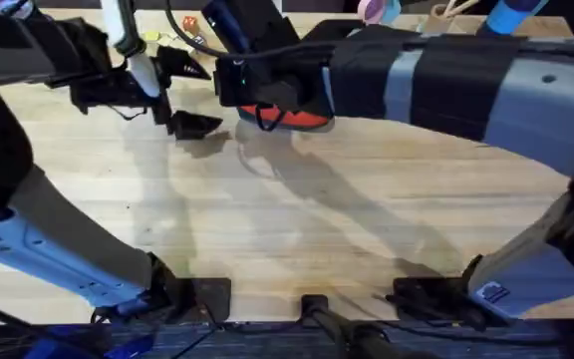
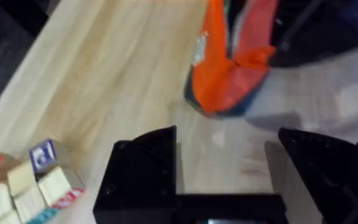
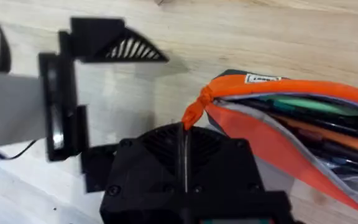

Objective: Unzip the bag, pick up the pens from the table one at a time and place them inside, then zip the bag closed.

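Observation:
The orange bag (image 3: 272, 134) lies on the table (image 1: 297, 219) with its zipper open. Several pens (image 3: 319, 132) show inside it, among them a green, an orange and a dark one. My right gripper (image 3: 185, 134) is shut on the bag's bunched orange end. From overhead, the right gripper (image 1: 252, 105) sits at the bag's (image 1: 302, 119) left end, far centre. My left gripper (image 1: 195, 125) stands just left of it, open and holding nothing. Through the left wrist camera, the left gripper (image 2: 225, 171) faces the bag (image 2: 225, 74) from a short distance without touching it.
Wooden letter blocks (image 2: 30, 183) sit by the table's far left edge, beside the left gripper. Small yellow and coloured items (image 1: 157, 38) lie along the far edge. The near half of the table is bare wood.

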### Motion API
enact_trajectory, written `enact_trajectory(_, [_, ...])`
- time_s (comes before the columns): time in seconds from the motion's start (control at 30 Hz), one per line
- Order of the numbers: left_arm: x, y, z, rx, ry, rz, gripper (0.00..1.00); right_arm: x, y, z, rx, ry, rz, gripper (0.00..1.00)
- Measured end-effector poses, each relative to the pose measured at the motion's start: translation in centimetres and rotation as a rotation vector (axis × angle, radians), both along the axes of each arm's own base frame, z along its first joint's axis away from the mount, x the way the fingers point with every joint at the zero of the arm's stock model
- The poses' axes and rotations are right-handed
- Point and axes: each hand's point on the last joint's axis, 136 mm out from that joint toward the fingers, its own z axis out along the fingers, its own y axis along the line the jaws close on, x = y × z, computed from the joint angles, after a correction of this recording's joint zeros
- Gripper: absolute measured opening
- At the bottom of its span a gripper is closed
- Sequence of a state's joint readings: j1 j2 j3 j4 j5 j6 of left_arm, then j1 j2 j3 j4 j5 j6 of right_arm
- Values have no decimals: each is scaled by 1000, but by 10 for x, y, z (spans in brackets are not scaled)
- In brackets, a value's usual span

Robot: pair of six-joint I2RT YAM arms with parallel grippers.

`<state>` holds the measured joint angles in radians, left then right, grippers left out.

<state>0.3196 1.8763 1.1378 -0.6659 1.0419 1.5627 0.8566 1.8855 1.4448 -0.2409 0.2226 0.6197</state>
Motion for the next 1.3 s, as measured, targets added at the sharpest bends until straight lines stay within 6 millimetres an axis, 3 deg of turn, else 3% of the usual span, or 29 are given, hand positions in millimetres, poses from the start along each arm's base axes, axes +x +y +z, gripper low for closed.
enact_trajectory(0.2, [14,-20,7,-32,-20,-9,993,-1,0,4,3,-2,5,29])
enact_trajectory(0.67, [11,-43,9,-70,30,-37,993,-2,-1,5,4,-3,6,29])
enact_trajectory(0.97, [7,-49,-11,-144,107,-48,994,-2,0,5,4,-3,6,29])
enact_trajectory(1.03, [7,-50,-11,-150,111,-47,927,-2,-1,5,4,-3,6,29])
enact_trajectory(1.3, [9,-52,-4,-185,88,-57,353,-2,0,5,6,-2,9,29])
